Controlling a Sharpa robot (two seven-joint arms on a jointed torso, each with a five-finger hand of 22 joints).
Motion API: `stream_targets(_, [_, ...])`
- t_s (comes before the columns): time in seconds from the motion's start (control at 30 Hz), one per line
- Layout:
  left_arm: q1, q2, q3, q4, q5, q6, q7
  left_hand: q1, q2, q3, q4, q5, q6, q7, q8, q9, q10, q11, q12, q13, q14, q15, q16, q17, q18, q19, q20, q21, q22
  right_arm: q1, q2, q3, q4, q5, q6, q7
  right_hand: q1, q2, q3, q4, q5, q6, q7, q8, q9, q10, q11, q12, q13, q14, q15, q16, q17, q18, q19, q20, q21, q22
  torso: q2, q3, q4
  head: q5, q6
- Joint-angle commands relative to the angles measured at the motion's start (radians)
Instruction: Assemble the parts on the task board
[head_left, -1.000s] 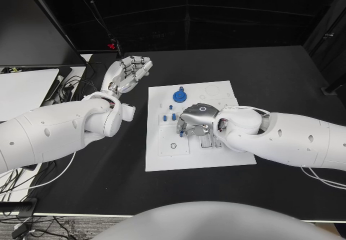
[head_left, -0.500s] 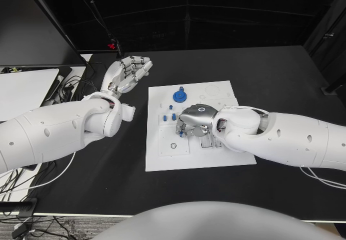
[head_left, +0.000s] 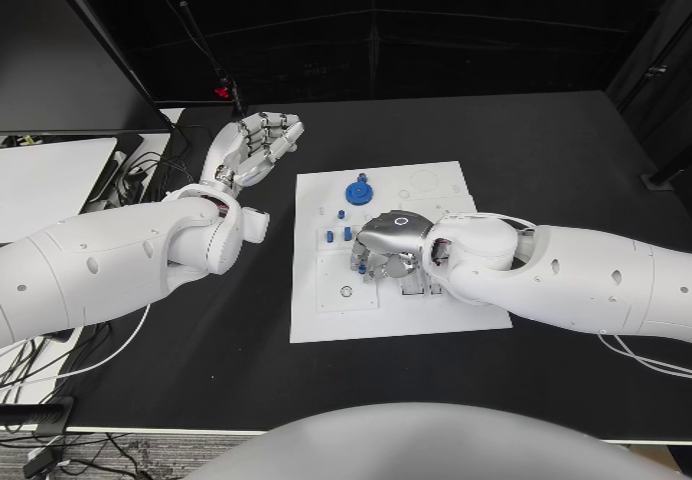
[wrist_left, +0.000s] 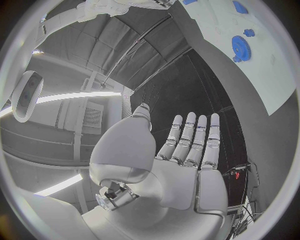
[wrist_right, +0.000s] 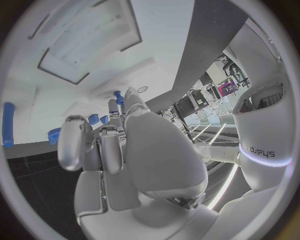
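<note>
Left silver hand (head_left: 257, 140) hovers off white flat task board (head_left: 454, 318), over black table (head_left: 577, 150), palm up, fingers straight and close together, holding nothing. Right silver hand (head_left: 387, 245) palm-down over board centre, fingers curled downward (grasp: cannot tell). Blue toothed gear (head_left: 359, 189) near board's far edge; small blue pegs (head_left: 338, 235) beside right hand. Right hand shifted slightly since earlier frame.

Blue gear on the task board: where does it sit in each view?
Head view: blue gear near the task board's far edge, beyond the right hand.
Left wrist view: gear on the board.
Right wrist view: cannot tell.
Shared landmark: the white board.
</note>
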Motion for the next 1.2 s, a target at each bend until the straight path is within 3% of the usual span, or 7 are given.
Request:
stream_targets(0.03, [0.001,0.000,0.001,0.000,0.002,0.008,0.138,-0.001,0.013,-0.007,-0.001,0.005,-0.008,0.117,0.007,-0.001,-0.009,0.000,0.004,-0.001,-0.007,-0.001,0.005,-0.002,-0.011,0.006,0.000,0.004,-0.001,0.001,0.000,0.000,0.003,-0.005,0.000,0.003,-0.011,-0.005,-0.007,0.001,-0.004,-0.012,-0.003,-0.003,-0.001,-0.012,0.001,0.003,0.001,0.067,0.009,-0.006,0.093,0.008,-0.006,0.000,-0.008,0.147,0.000,0.0000,0.0000,-0.001,0.000])
stream_targets(0.23, [0.000,0.000,0.001,0.000,0.002,0.010,0.138,-0.001,0.013,-0.007,-0.001,0.005,-0.008,0.117,0.007,-0.001,-0.009,0.000,0.004,-0.001,-0.007,-0.001,0.005,-0.002,-0.011,0.006,0.000,0.004,-0.001,0.001,-0.004,0.000,0.005,-0.003,-0.068,0.005,-0.026,-0.010,-0.011,-0.003,-0.004,-0.050,-0.016,-0.005,-0.002,-0.047,0.009,0.001,0.001,0.061,0.014,-0.020,0.065,0.013,-0.015,0.005,-0.030,0.136,0.000,0.0004,0.0010,-0.003,0.000])
stream_targets(0.47, [-0.001,0.001,0.001,-0.001,0.002,0.011,0.138,0.000,0.013,-0.008,-0.001,0.006,-0.009,0.117,0.008,-0.001,-0.010,0.000,0.006,-0.001,-0.007,-0.001,0.006,-0.003,-0.011,0.006,0.000,0.003,-0.002,0.000,-0.038,0.000,0.022,0.110,-0.268,0.060,-0.060,-0.013,-0.012,-0.011,-0.005,-0.123,-0.016,-0.001,-0.001,-0.112,0.018,0.007,0.004,0.017,0.020,-0.125,-0.118,0.033,-0.050,0.011,-0.121,0.087,-0.001,0.0002,0.0004,-0.003,0.000])
stream_targets(0.63, [-0.002,0.005,0.001,-0.004,0.002,0.014,0.138,0.000,0.013,-0.008,-0.001,0.006,-0.009,0.117,0.008,-0.001,-0.010,0.000,0.006,-0.001,-0.007,-0.001,0.006,-0.003,-0.011,0.006,0.000,0.003,-0.002,0.008,-0.101,0.002,0.062,0.360,-0.367,0.132,-0.080,-0.004,-0.007,-0.017,-0.001,-0.191,0.029,-0.003,-0.002,-0.141,0.023,0.013,0.005,0.030,0.022,-0.124,-0.110,0.019,-0.017,0.014,-0.072,0.108,-0.002,-0.0006,0.0026,-0.009,0.000])
stream_targets(0.8, [-0.004,0.009,0.001,-0.008,0.002,0.014,0.138,0.000,0.014,-0.008,-0.001,0.006,-0.009,0.117,0.008,-0.002,-0.010,0.000,0.006,-0.001,-0.007,-0.001,0.006,-0.004,-0.011,0.006,0.000,0.003,-0.002,0.047,-0.155,0.002,0.062,0.483,-0.366,0.194,-0.101,0.007,-0.009,-0.020,0.001,-0.179,0.057,0.008,0.003,-0.153,0.035,0.023,0.005,0.044,0.032,-0.101,-0.079,0.007,0.010,0.019,-0.021,0.134,-0.006,-0.0038,-0.0001,-0.014,0.000])
stream_targets(1.0, [-0.005,0.013,0.001,-0.011,0.002,0.015,0.137,0.000,0.014,-0.009,-0.001,0.006,-0.009,0.117,0.009,-0.002,-0.011,0.000,0.007,-0.001,-0.007,-0.001,0.007,-0.004,-0.011,0.006,0.000,0.003,-0.002,0.070,-0.192,0.002,0.034,0.457,-0.330,0.183,-0.125,0.003,-0.017,-0.023,0.001,-0.188,0.055,0.004,0.002,-0.192,0.034,0.024,0.004,0.053,0.031,-0.077,-0.044,0.001,0.024,0.021,0.010,0.150,-0.006,-0.0047,0.0004,-0.023,0.001])
stream_targets(1.2, [-0.005,0.015,0.001,-0.013,0.002,0.016,0.136,0.000,0.014,-0.009,-0.001,0.006,-0.009,0.117,0.009,-0.002,-0.011,0.000,0.007,-0.001,-0.007,-0.001,0.007,-0.004,-0.011,0.006,0.000,0.003,-0.002,0.077,-0.203,0.001,0.005,0.361,-0.264,0.084,-0.141,-0.007,-0.020,-0.024,-0.002,-0.208,0.046,-0.001,0.001,-0.242,0.029,0.024,0.004,0.053,0.005,-0.070,-0.042,-0.001,0.031,0.003,0.026,0.159,-0.006,-0.0049,-0.0008,-0.027,0.005])
